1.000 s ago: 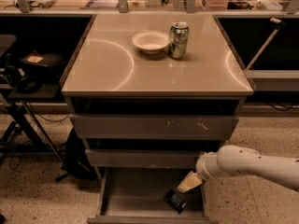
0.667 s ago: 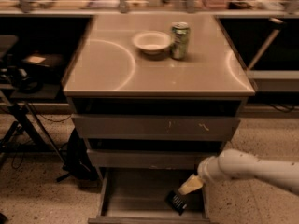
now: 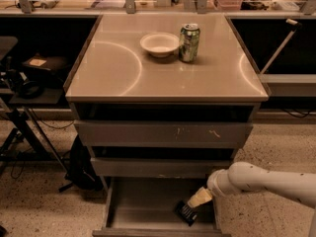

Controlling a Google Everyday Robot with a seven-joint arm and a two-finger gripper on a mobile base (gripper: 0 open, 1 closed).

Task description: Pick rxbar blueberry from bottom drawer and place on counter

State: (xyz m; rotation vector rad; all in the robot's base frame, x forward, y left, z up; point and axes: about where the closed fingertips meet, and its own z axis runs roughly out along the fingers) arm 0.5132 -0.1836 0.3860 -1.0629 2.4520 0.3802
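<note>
Robot hand [image 3: 192, 203] was down in the bottom drawer [image 3: 140, 206], which stood pulled out below the front edge of the tabletop [image 3: 113, 80]. Its tip was on or just above the rxbar blueberry [image 3: 185, 214]. Bar lay flat on the drawer floor, approx. under the front-right corner. Couldn't tell how far open the hand was, or whether it gripped the bar. White bowl [image 3: 159, 44] & green can [image 3: 189, 43] stood together near the middle of the tabletop.
</note>
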